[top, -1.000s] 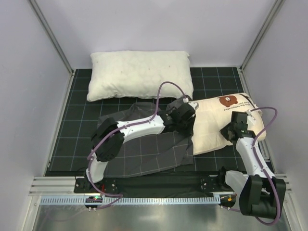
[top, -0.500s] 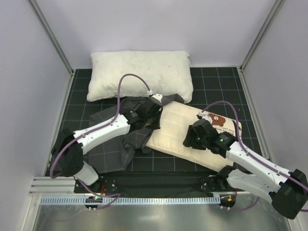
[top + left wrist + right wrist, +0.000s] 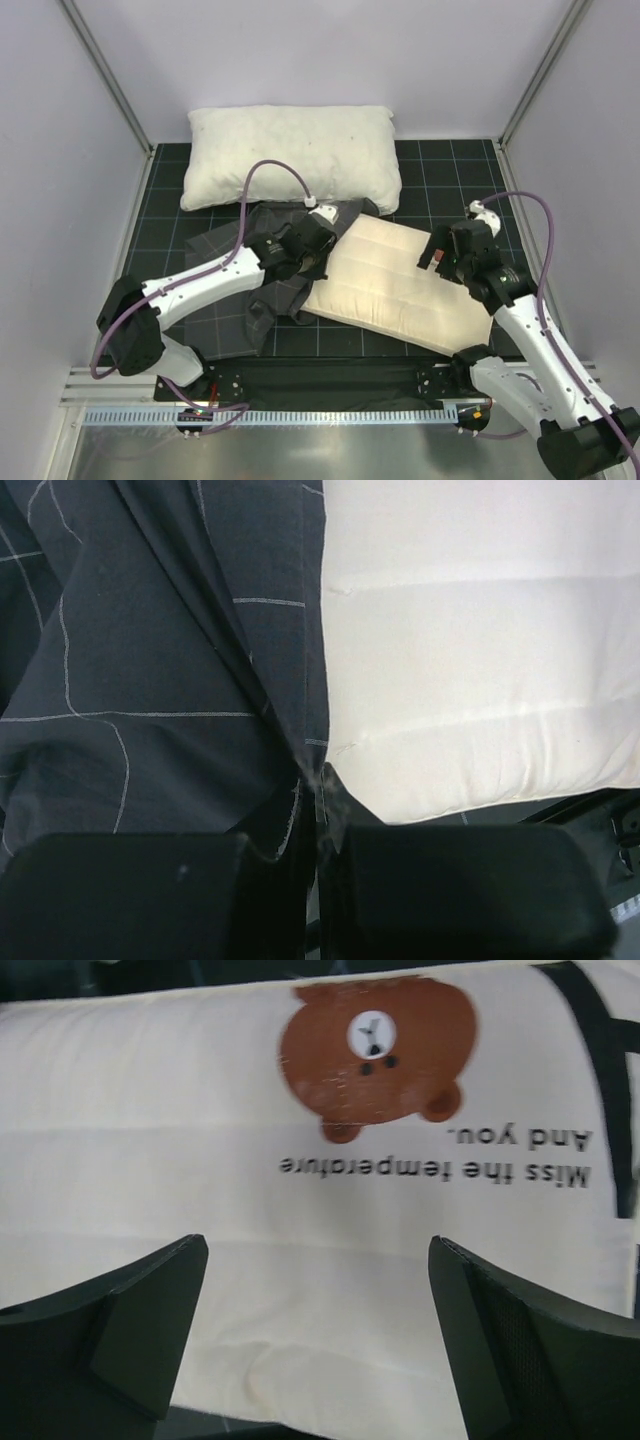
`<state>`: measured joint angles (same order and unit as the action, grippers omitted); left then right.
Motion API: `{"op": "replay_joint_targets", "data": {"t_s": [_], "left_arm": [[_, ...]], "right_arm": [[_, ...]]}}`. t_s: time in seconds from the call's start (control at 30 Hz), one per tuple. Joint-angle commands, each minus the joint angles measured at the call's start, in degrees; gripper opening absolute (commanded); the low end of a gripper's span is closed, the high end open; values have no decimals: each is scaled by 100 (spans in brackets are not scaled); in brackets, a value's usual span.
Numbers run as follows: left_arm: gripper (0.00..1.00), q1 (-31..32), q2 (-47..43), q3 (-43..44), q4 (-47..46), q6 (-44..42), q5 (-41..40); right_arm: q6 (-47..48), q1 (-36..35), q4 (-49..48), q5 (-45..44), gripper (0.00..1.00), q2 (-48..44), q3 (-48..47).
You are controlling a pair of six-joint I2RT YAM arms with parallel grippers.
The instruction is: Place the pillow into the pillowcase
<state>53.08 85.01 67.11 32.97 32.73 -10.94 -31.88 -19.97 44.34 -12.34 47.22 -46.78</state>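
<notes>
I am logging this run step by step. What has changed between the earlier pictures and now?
The pillow slid left, up against the pillowcase, which went from spread flat to bunched. The left gripper drew back left and is now shut on the pillowcase. The right gripper rose over the pillow's printed end and is now open. The big white pillow stayed put.
</notes>
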Motion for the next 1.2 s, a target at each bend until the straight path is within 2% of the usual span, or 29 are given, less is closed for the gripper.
{"op": "replay_joint_targets", "data": {"t_s": [0.0,0.1,0.17,0.27,0.33,0.37,0.43,0.47,0.53,0.57,0.6,0.7,0.83,0.97,1.07,1.17], "left_arm": [[4,255,50,144,95,31,-101],[4,413,164,284,87,40,-110],[4,501,235,337,78,40,-119],[4,528,279,390,52,5,-119],[4,528,270,408,52,-30,-145],[4,528,262,417,60,-39,-154],[4,528,244,460,69,-56,-163],[4,537,235,478,86,-74,-154],[4,545,235,565,157,-74,-119],[4,572,244,618,192,-74,-119],[4,642,261,671,279,-83,-145],[4,835,323,978,516,-91,-207],[4,985,384,1348,649,-109,-103],[6,976,490,1331,456,-197,267],[5,976,578,1121,535,-100,154],[8,976,411,840,570,14,-56]], "right_arm": [[-593,607,557,-1118,100,182,-85],[-1021,985,655,-1542,100,261,64],[-1162,1344,533,-1465,100,279,343],[-1102,1819,-150,-1009,100,182,889],[-857,1847,-529,-605,100,243,1257],[-768,1856,-905,-403,95,296,1373],[-445,1708,-1294,63,75,524,1627],[-494,1454,-1540,13,65,612,1663],[-634,463,-1665,-303,46,980,1551],[-705,180,-1691,-322,31,1147,1445],[-767,-293,-1691,-261,22,1314,1209],[-864,-788,-1867,152,4,1755,874],[-829,-1456,-1886,373,4,1589,286],[-802,-1484,-1561,251,4,1089,117],[-855,-1449,-1156,-380,4,624,187],[-908,-1178,-936,-611,4,280,371]]}}
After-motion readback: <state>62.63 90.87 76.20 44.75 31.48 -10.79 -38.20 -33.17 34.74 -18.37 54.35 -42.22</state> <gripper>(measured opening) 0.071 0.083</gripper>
